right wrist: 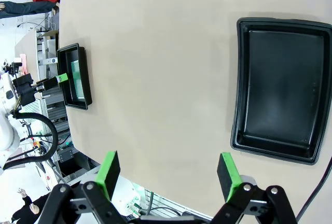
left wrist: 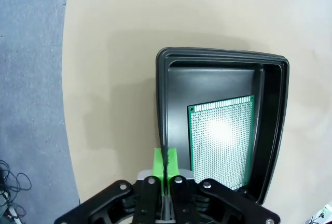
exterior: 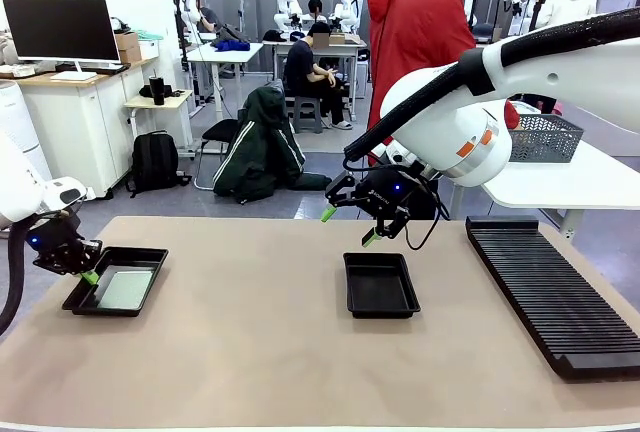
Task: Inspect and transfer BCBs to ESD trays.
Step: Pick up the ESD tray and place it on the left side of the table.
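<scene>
A tan table (exterior: 250,352) held a long black ribbed rack (exterior: 555,292) along its right side, with a grey wire basket (exterior: 545,137) on a white table (exterior: 560,187) beyond it. A person in a red jacket (exterior: 415,22) stood at the far edge, partly blocked by the bulky white right arm (exterior: 450,132).

The right gripper (exterior: 349,225) hung above the far end of the middle tray (exterior: 381,312), its green-tipped fingers spread wide and empty. The left gripper (exterior: 88,274) sat at the left rim of the left tray (exterior: 140,251) with its fingers pressed together. Whether they touched the rim was hard to judge.

A circuit board (left wrist: 222,141), green, flat and finely dotted with holes, lay slightly askew inside that tray. Its near end was cut off by the gripper body. Both trays were glossy black plastic with flared rims.
</scene>
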Action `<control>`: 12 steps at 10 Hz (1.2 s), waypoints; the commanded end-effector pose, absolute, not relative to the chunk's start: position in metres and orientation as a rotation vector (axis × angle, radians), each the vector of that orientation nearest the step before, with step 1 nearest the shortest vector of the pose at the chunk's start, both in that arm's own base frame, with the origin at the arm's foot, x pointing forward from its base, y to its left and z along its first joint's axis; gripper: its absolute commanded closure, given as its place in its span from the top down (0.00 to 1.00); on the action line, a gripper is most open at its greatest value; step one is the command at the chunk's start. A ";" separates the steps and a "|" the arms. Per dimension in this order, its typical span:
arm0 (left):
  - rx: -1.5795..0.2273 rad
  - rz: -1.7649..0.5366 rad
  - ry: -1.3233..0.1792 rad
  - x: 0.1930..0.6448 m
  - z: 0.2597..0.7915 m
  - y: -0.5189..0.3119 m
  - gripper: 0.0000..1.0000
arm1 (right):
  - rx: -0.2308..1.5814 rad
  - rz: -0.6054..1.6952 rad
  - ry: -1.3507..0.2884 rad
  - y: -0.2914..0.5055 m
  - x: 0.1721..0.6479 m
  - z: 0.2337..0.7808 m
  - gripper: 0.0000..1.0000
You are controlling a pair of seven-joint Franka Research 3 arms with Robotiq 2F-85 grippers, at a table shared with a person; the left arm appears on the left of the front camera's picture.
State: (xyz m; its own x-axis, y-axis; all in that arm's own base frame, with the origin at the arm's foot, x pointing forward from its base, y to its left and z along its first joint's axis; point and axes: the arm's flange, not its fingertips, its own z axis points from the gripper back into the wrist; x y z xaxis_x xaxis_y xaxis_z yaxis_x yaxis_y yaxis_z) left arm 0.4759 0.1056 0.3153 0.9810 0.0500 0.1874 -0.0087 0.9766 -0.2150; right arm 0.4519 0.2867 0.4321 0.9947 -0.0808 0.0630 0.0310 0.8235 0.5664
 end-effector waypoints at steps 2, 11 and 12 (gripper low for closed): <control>-0.205 0.033 -0.190 0.478 0.315 0.105 0.03 | 0.598 -0.074 -0.089 0.287 0.452 0.432 1.00; -0.173 0.001 -0.180 0.474 0.348 0.098 1.00 | 0.598 -0.074 -0.089 0.287 0.452 0.432 1.00; -0.155 0.016 -0.176 0.472 0.360 0.097 1.00 | 0.598 -0.074 -0.089 0.287 0.452 0.432 1.00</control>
State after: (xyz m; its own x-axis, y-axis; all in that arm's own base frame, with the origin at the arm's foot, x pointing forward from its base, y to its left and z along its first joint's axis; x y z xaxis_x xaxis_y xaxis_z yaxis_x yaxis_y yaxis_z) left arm 0.4755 0.1000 0.3453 0.9819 0.0215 0.1881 0.0101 0.9862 -0.1652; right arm 0.4519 0.2868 0.4321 0.9947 -0.0808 0.0629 0.0311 0.8235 0.5664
